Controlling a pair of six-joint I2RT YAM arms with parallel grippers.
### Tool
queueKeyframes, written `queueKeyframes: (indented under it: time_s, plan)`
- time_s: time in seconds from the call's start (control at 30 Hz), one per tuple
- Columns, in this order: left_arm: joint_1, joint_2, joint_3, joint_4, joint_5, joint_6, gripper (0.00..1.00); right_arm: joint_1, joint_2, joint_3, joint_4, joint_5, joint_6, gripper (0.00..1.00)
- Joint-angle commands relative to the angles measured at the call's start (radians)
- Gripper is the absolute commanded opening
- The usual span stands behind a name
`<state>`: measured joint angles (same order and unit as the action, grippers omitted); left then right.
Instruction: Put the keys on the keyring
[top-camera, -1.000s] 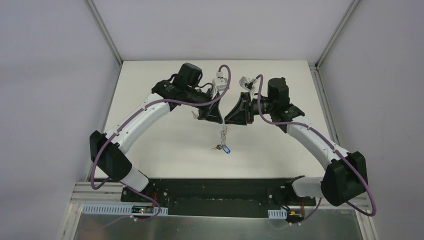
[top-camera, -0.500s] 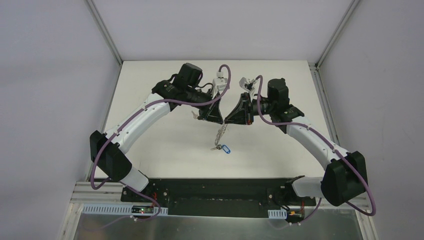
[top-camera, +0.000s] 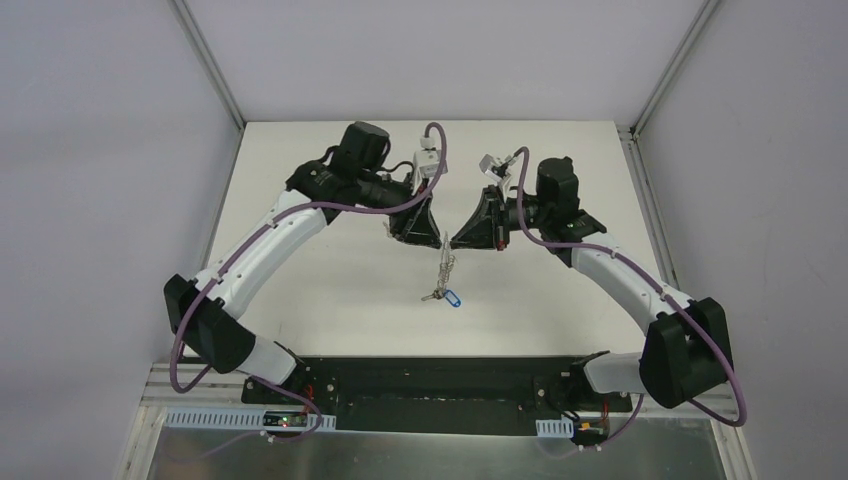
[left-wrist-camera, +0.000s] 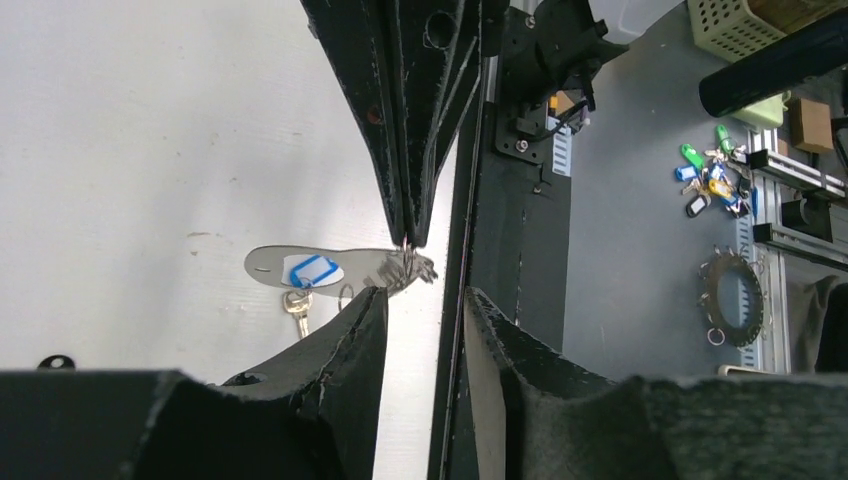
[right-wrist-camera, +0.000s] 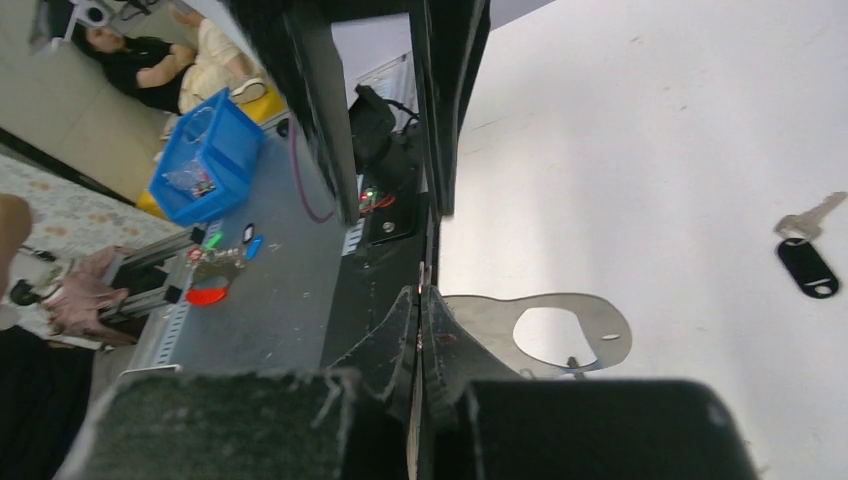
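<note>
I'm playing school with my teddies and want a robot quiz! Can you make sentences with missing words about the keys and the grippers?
1. The right gripper pinches the keyring, while the left gripper has its fingers ___.
2. The key lying under the keyring has a ___ tag.
3. The black-headed key is not on the keyring yet; it lies on the ___.

Missing words: open, blue, table.

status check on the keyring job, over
Left gripper open. Right gripper shut on the keyring. Blue-tag key and black-head key loose on table. Nothing blocking.
</note>
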<state>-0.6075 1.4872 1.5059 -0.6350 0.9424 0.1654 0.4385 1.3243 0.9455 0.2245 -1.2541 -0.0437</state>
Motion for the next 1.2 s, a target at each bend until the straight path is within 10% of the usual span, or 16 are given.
queueKeyframes:
  time_s: [0.0, 0.9, 1.17]
  plan:
    - [0.069, -0.096, 0.002, -0.013, 0.084, 0.037, 0.37, 0.001, 0.014, -0.016, 0.173, -0.166, 0.144, 0.00]
    - [0.131, -0.037, -0.149, -0.055, -0.517, 0.007, 0.40, 0.107, 0.046, 0.070, 0.186, -0.224, 0.308, 0.00]
    - [0.131, 0.233, -0.048, -0.077, -0.561, -0.018, 0.54, -0.045, -0.012, 0.073, -0.199, -0.169, -0.067, 0.00]
